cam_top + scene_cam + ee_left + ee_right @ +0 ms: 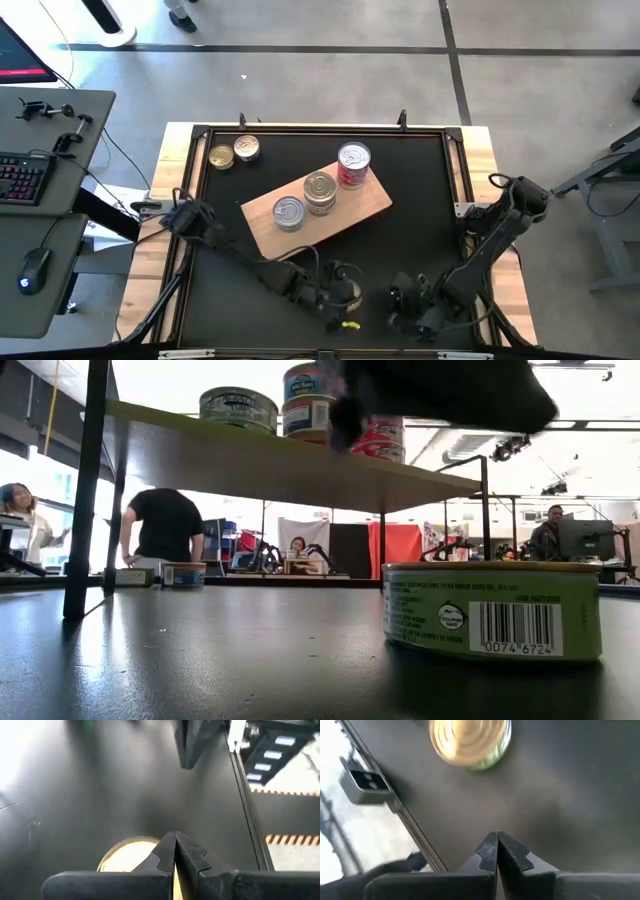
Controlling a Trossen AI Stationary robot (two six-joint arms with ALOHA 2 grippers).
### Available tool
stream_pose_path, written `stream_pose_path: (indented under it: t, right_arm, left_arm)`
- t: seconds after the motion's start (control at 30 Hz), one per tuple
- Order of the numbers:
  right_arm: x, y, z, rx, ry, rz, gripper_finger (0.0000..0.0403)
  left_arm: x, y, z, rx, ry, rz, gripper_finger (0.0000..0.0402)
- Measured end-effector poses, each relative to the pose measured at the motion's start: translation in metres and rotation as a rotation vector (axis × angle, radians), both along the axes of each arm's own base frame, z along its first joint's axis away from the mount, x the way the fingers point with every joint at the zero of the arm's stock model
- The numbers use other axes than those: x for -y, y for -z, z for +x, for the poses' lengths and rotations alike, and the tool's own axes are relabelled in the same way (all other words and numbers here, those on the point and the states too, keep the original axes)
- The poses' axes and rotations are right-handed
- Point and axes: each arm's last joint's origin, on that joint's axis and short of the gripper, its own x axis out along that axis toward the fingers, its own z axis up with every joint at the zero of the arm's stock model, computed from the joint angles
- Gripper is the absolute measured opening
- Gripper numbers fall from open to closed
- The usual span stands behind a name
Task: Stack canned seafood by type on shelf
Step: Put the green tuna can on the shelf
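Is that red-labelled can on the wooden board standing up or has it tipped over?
Standing upright. From above, the red-labelled can shows its round silver top facing up, and it sits at one end of the wooden board, beside other tins.

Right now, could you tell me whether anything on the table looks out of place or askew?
The shelf sits diagonally on the tabletop rather than square to its edges. Two tins remain apart at the far left corner, and a green-labelled tin lies near the front, off the shelf.

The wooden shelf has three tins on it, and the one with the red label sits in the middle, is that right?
Not quite. The low view shows more than three tins on the shelf, and the red-labelled tin is at the far end of the row, not the middle; a stack of tins is.
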Motion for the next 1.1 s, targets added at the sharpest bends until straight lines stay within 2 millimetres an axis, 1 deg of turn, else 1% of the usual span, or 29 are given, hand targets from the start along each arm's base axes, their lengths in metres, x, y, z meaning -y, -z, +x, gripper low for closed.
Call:
stream_pose_path:
  t: [0.07,0.2,0.33,0.43,0.57,0.7,0.83,1.1]
  right_arm:
    - [0.004,0.013,0.002,-0.012,-0.004,0.058,0.0000]
    - [0.017,0.038,0.009,0.059,0.034,0.148,0.0000]
    - [0.032,0.051,0.017,0.115,0.082,0.198,0.0000]
    - [0.041,0.056,0.021,0.119,0.114,0.196,0.0000]
    - [0.049,0.058,0.026,0.112,0.127,0.185,0.0000]
    - [0.055,0.058,0.030,0.115,0.141,0.179,0.0000]
    - [0.058,0.060,0.033,0.114,0.141,0.165,0.0000]
    - [0.060,0.065,0.042,0.145,0.159,0.177,0.0000]
  left_arm:
    - [0.004,-0.001,-0.008,-0.037,-0.003,0.052,0.0000]
    - [0.014,0.005,-0.022,-0.085,-0.026,0.106,0.0000]
    - [0.026,0.010,-0.028,-0.076,-0.011,0.089,0.0000]
    - [0.028,0.010,-0.030,-0.057,-0.032,0.108,0.0000]
    - [0.021,0.011,-0.026,-0.060,-0.068,0.125,0.0000]
    - [0.014,0.017,-0.022,-0.087,-0.099,0.116,0.0000]
    - [0.011,0.022,-0.020,-0.108,-0.085,0.099,0.0000]
    - [0.014,0.031,-0.021,-0.135,-0.078,0.102,0.0000]
